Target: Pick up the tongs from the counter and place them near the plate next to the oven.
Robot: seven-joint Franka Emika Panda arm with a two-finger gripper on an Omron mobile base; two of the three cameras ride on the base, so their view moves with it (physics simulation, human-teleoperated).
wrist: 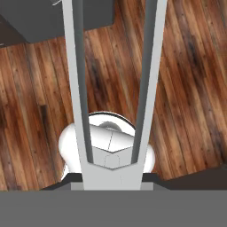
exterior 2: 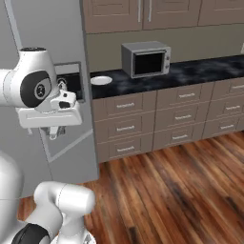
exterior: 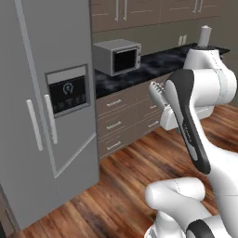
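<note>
Hand view shows the tongs (wrist: 113,88) clamped in the gripper (wrist: 113,175) mid-carry; next, reach toward the plate (exterior 2: 101,80).

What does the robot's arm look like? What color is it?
The arm is glossy white, made of fat, rounded tube-like segments with smooth curved elbows. A long black band runs along one segment, and each joint has a dark ring or round black cap with a small mark in it. The tool sits on a boxy white block.

Silver-grey tongs (wrist: 80,88) with darker inner strips, white plate (exterior 2: 101,80), black white-veined counter (exterior 2: 200,71), silver-grey oven (exterior 2: 146,59).
</note>
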